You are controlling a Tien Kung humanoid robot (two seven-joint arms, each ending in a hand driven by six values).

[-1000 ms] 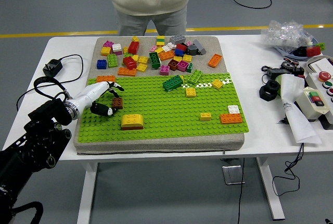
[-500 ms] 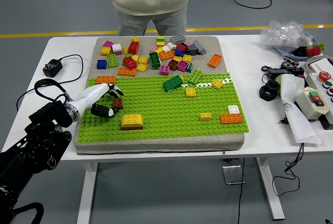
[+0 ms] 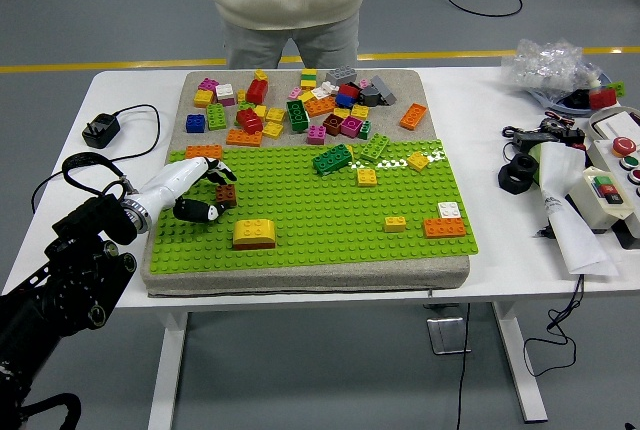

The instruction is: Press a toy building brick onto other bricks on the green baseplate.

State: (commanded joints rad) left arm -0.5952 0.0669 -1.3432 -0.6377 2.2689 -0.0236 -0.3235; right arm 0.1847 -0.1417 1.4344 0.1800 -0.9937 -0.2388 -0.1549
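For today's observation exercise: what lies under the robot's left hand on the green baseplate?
Under the left hand sits a brown brick at its fingertips, on the green baseplate. Whether anything lies beneath the palm is hidden by the hand.

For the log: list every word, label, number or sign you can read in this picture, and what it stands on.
No text can be read anywhere.
Control box at the table's right edge: red and green buttons, any print too small to tell.
Bricks on the green baseplate: no lettering visible.
Power adapter: no legible marking.
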